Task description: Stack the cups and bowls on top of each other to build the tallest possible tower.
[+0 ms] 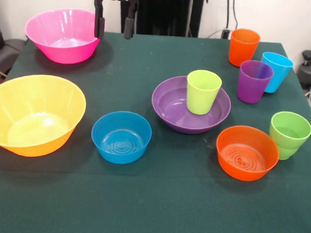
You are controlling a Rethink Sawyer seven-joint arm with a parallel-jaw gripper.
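A lime-yellow cup [203, 91] stands upright inside the wide purple bowl [173, 108] at mid-table. To its left sits the small blue bowl [121, 136], and to its right the small orange bowl [247, 152]. A big yellow-orange bowl [33, 114] lies at the left and a big pink bowl [64, 34] at the far left. Orange cup [243, 47], purple cup [254, 81], light blue cup [276, 71] and green cup [289, 134] stand on the right side. My gripper [114, 25] hangs open and empty just right of the pink bowl.
Dark green cloth covers the table [149, 211]. Cables and a black stand lie beyond the far right corner.
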